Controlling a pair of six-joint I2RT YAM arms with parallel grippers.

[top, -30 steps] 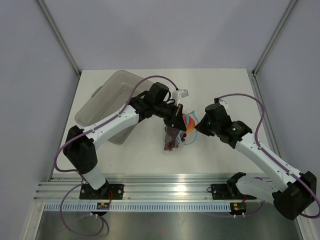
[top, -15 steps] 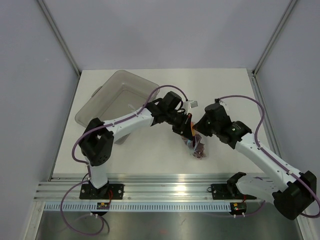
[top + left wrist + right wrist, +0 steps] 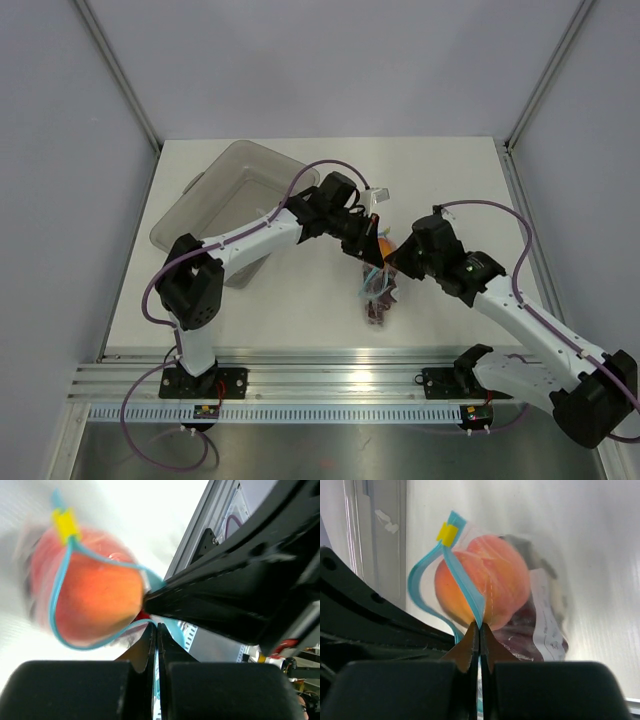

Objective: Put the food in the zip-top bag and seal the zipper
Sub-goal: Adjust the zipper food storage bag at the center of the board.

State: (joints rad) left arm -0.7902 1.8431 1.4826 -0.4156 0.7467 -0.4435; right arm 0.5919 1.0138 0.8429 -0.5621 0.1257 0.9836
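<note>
White table (image 3: 450, 170), zip-top bag (image 3: 378, 298) now leftward, left gripper (image 3: 156, 630) and right gripper (image 3: 479, 628) tight on zipper (image 3: 464, 582).

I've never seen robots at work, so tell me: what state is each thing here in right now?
left gripper, shut on the zipper.
right gripper, shut on the zipper.
zipper, unsealed, its two strips apart.
zip-top bag, held by its mouth, open.
peach, inside the bag.
grapes, inside the bag.
tray, upright, nothing gripping it.
</note>
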